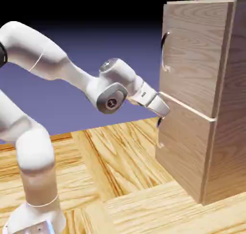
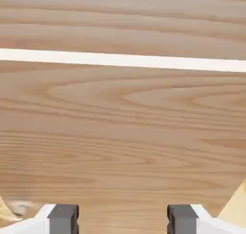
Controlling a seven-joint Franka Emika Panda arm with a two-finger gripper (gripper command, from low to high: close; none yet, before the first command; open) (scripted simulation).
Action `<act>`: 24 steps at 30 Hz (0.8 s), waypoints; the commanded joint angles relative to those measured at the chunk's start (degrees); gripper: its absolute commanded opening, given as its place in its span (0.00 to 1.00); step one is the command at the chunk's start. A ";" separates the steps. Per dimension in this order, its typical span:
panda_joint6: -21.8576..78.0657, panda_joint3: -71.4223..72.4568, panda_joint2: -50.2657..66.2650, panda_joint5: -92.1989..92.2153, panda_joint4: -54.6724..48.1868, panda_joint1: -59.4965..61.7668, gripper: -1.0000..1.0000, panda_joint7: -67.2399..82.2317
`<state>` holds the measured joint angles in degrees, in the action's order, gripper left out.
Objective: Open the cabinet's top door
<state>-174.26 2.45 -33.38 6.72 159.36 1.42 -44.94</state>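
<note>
The cabinet [image 1: 226, 132] stands at the right, a tall light-brown wood-grain box. Its top door [image 1: 197, 51] carries a curved silver handle [image 1: 164, 51] near its left edge. My gripper [image 1: 163, 109] is well below that handle, close against the front at the seam between the two doors. In the hand view, wood grain fills the picture, crossed by a pale seam stripe [image 2: 123, 59]. The gripper [image 2: 122, 221] is open; its grey fingertips [image 2: 63, 218] stand wide apart with only wood showing between them. I cannot tell whether the top door is ajar.
The shorter lower door [image 1: 185, 151] has its own handle [image 1: 158, 134] just under my gripper. A bit of metal [image 2: 18, 209] shows at the hand view's lower left. The wooden table [image 1: 120, 180] runs beneath the arm up to the cabinet's foot.
</note>
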 commanded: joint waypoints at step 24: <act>-2.24 21.80 -6.40 59.82 -14.58 18.76 0.50 -22.12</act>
<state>-176.50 24.25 -39.78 66.54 144.78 20.18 -67.06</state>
